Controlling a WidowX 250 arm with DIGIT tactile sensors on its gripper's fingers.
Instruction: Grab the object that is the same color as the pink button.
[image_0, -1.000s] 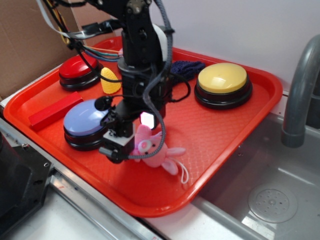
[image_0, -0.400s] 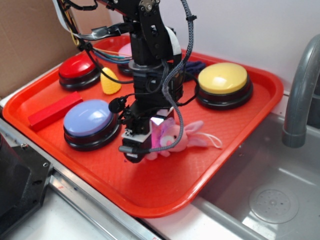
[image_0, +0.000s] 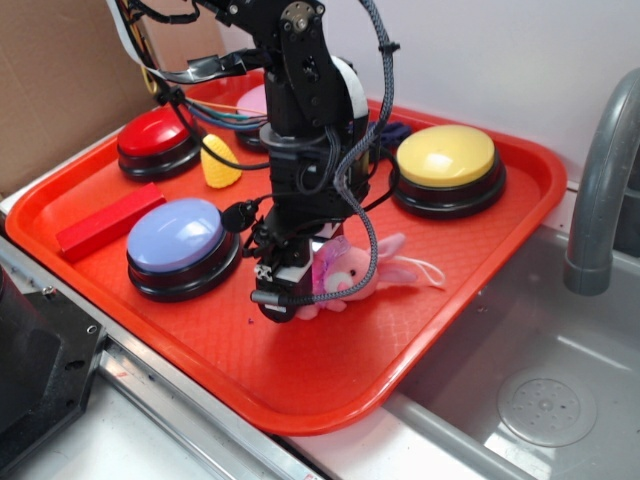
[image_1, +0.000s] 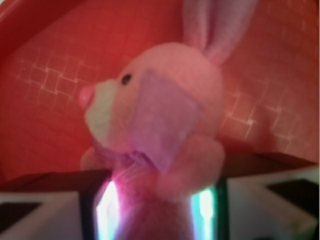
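Wrist view shows no readable writing; the gripper fingers are clamped on the pink bunny, its body pinched between them just above the tray. Exterior view has the bunny mid-tray, with the pink button far behind the arm.

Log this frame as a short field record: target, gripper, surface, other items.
target: pink bunny toy, lying on its side, ears toward the sink
gripper: gripper closed around the bunny toy's body
surface: orange tray
matching cue: pink button, mostly hidden behind the arm
other items: blue button, red button, yellow button, yellow cone toy, red block
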